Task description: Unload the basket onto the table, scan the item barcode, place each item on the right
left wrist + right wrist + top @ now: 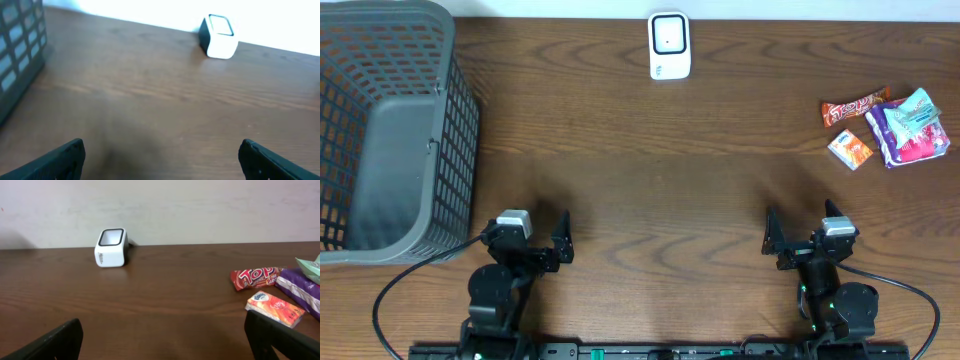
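1. Grippers: my left gripper (pixel 161 150) is wide open with nothing between the jaws. My right gripper (pixel 162 335) is the same, wide open and empty.
2. Overhead: both sit low in the frame, left one at lower left and right one at lower right. They are well apart and touch nothing but air above the table (pixel 660 180).
3. Scanner (pixel 669 45): white box with a dark-framed window, top centre of the overhead, near the table's far edge. Nothing touches it.
4. Items: small cluster at the upper right of the overhead, well apart from the scanner and from both grippers.
5. Red bar (pixel 854 107) is the highest in frame, lying at a slight angle with "TOP" readable on it. Its right end is just beside the purple pack (pixel 910 140).
6. Orange pack (pixel 850 150) lies below the bar, just beside the purple pack's left side.
7. Teal packet (pixel 920 106) lies on the purple pack's upper end.
8. No barcode is readable on any item from these views.
9. Right wrist view: scanner at upper left, items at the right edge mid-height, bare wood between them.
10. Left wrist view: scanner at upper centre-right, blurred. Basket (pixel 460 130) wall shows at the left edge.
11. Basket: grey mesh, upper left of the overhead, just above my left arm.
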{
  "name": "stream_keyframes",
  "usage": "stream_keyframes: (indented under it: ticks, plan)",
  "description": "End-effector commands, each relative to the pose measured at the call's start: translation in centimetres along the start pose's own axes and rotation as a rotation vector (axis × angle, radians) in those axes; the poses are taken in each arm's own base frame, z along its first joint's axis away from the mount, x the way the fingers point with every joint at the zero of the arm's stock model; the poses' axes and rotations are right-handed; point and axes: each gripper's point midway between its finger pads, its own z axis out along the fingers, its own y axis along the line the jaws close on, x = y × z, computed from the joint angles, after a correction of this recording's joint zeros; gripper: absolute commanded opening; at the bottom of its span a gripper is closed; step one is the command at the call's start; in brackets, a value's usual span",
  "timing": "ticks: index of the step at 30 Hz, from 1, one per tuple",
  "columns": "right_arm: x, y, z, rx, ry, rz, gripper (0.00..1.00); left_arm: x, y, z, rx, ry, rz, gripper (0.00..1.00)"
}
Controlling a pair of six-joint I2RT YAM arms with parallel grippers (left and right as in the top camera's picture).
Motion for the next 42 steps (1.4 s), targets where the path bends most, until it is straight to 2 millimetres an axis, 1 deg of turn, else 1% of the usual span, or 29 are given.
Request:
stream_keyframes:
  ticks: [1,6,14,15,30,42]
  plan:
    - [0.0,-0.2,0.0,0.012,-0.001,-0.012,0.99,0.7,0.2,0.0,0.009,0.002,0.056,0.98]
    - [0.0,-0.2,0.0,0.012,-0.001,-0.012,0.99,-0.3,1.5,-0.3,-0.041,-0.040,0.052,0.98]
    - [0.0,-0.2,0.0,0.012,-0.001,-0.012,0.99,-2.1,0.8,-1.0,-0.009,-0.128,0.124,0.98]
    - [0.0,-0.2,0.0,0.012,-0.001,-0.012,0.99,-2.1,0.8,-1.0,-0.013,-0.126,0.143,0.98]
    - [0.0,-0.2,0.0,0.012,-0.001,-0.012,0.99,-2.3,2.2,-1.1,-0.073,-0.133,0.137,0.98]
    - [0.0,-0.2,0.0,0.012,-0.001,-0.012,0.99,-2.3,2.2,-1.1,-0.075,-0.133,0.155,0.98]
